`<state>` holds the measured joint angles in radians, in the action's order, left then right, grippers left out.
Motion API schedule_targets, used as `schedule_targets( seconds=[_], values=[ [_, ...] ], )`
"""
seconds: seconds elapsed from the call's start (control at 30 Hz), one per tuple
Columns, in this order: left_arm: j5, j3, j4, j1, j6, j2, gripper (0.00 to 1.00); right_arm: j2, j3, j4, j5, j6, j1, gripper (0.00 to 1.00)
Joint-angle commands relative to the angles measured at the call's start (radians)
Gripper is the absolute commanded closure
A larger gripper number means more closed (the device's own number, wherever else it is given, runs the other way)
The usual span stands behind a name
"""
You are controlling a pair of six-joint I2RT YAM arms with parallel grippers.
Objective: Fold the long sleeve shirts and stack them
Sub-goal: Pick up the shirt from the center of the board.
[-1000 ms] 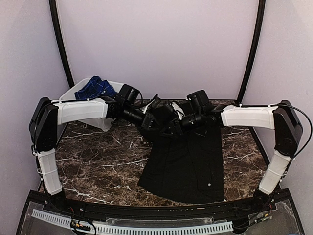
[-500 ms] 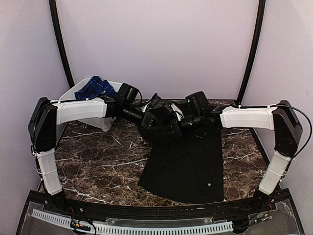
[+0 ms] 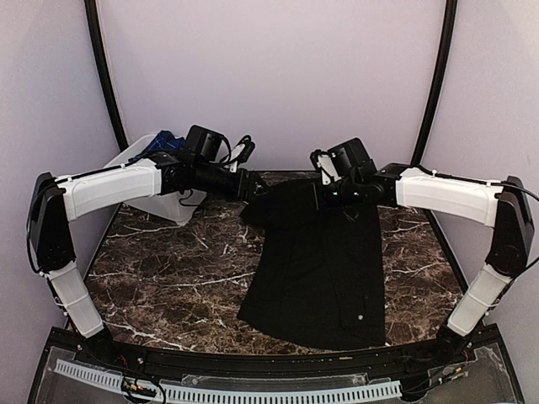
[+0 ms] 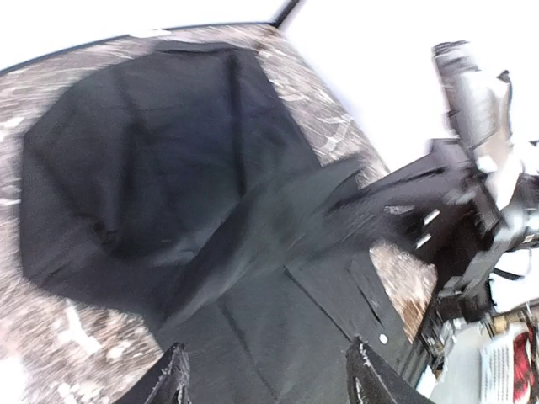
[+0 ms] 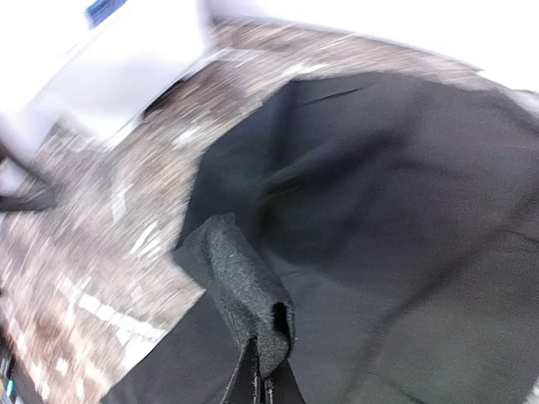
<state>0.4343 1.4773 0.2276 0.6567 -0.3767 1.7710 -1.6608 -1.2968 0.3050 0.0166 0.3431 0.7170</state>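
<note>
Dark brown marble with white veins covers your table (image 3: 160, 269), which is closed in by pale lilac walls (image 3: 269, 76). At the far-left corner the white plastic tub (image 3: 175, 209) holds the dark blue checked shirt (image 3: 160, 141), bunched up and not yet folded. I judge it is parked there so the surface serves one garment at a time. Your left gripper (image 3: 247, 185) hovers along the far edge near the upper corner of the black cloth on the tub side. The wrist view shows its fingers (image 4: 173, 383) spread apart with nothing between them, so it carries nothing; it has just let go of the cloth and is drawing away. The plain black button-up shirt (image 3: 324, 269) lies mostly flat, running from the far edge down to the near edge, right of the table's middle, with one small white button (image 3: 360, 317) showing near its hem. Your right gripper (image 3: 324, 195) sits over the shirt's top end by the far edge, pinched tight on a tuft of black cloth that stands up from the jaws. That hold looks meant to draw a sleeve or shoulder across the body for a fold. Both wrist views are blurred, so I cannot tell which part it has.
</note>
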Motion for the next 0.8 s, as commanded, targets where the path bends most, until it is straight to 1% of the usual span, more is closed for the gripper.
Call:
schedule_targets(
  seconds=[0.0,0.1,0.23,0.3,0.4,0.5,0.63,0.7,0.77],
  values=[
    [-0.200,-0.042,0.147,-0.022,-0.080,-0.065,0.39,0.094,-0.040,0.150,-0.346,0.130,-0.032,1.00],
    [-0.232,-0.114,0.195,-0.022,-0.074,-0.097,0.41,0.163,-0.018,0.189,-0.396,0.181,-0.061,1.00],
    [-0.207,-0.205,0.234,-0.020,-0.089,-0.128,0.45,0.242,-0.030,0.279,-0.460,0.222,-0.091,1.00],
    [-0.201,-0.254,0.242,-0.004,-0.094,-0.140,0.47,0.286,-0.026,0.312,-0.474,0.226,-0.091,1.00],
    [-0.207,-0.306,0.257,0.050,-0.098,-0.148,0.48,0.335,-0.007,0.329,-0.468,0.224,-0.091,1.00],
    [-0.219,-0.364,0.258,0.104,-0.112,-0.146,0.48,0.348,-0.008,0.328,-0.430,0.230,-0.093,1.00],
    [-0.195,-0.421,0.220,0.161,-0.135,-0.154,0.48,0.346,-0.010,0.294,-0.369,0.237,-0.093,1.00],
    [-0.186,-0.433,0.200,0.190,-0.143,-0.161,0.49,0.338,-0.022,0.280,-0.363,0.232,-0.092,1.00],
    [-0.175,-0.441,0.188,0.214,-0.151,-0.163,0.51,0.325,-0.052,0.276,-0.387,0.209,-0.093,1.00]
  ],
)
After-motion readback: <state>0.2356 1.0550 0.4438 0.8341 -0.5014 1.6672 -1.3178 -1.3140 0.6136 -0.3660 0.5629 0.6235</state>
